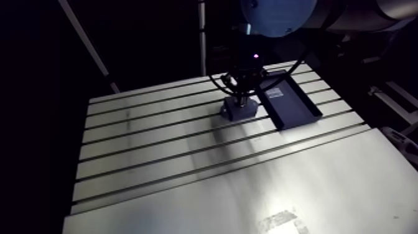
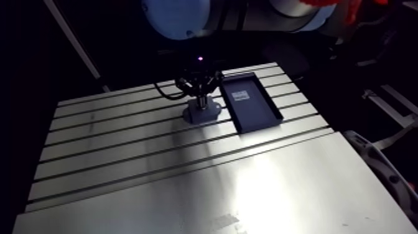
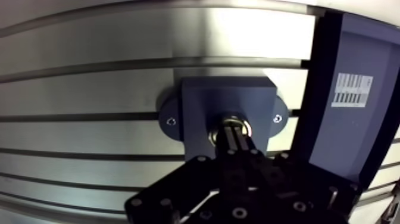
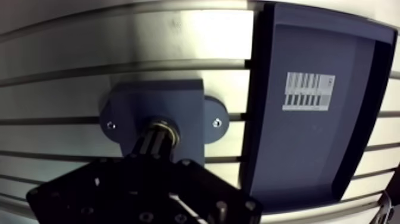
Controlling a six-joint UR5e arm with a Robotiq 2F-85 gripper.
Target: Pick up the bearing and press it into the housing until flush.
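Gripper, digits pressed together, tips down on small metal ring bearing sitting in bore of grey-blue flanged housing block. Push straight, slow, no cocking; stop at flush w/ top face; dark rectangular tray just beside.

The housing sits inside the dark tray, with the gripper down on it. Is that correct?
Not quite. The housing is not inside the tray; it sits on the table beside the tray, as the wrist view shows. The gripper is indeed down on it.
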